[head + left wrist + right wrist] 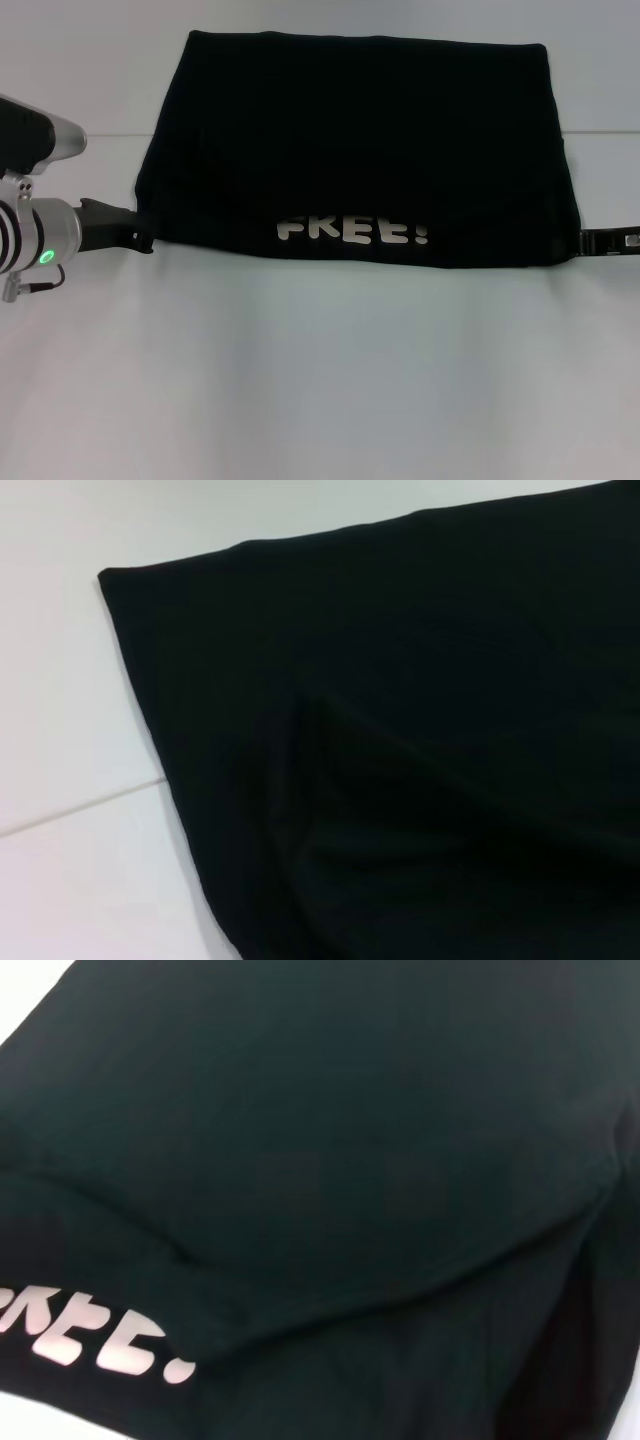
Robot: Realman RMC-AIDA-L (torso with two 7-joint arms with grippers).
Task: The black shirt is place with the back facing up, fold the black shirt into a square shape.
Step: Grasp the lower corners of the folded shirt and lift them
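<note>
The soft matte-black fabric shirt (360, 140) carries pale whitish block lettering (352, 231) along its near edge; the smooth flat desk (320, 380) is plain white.

White block lettering "FREE!" (352, 232) printed on the black shirt (350, 140), close to its near folded edge; same letters seen in part in the right wrist view, only "REE" and the mark legible

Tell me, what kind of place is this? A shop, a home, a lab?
Most likely a robot test bench or lab. A bare white table holds only the black shirt, folded, with pale lettering near its front edge, and the left gripper and right gripper sit at its sides.
</note>
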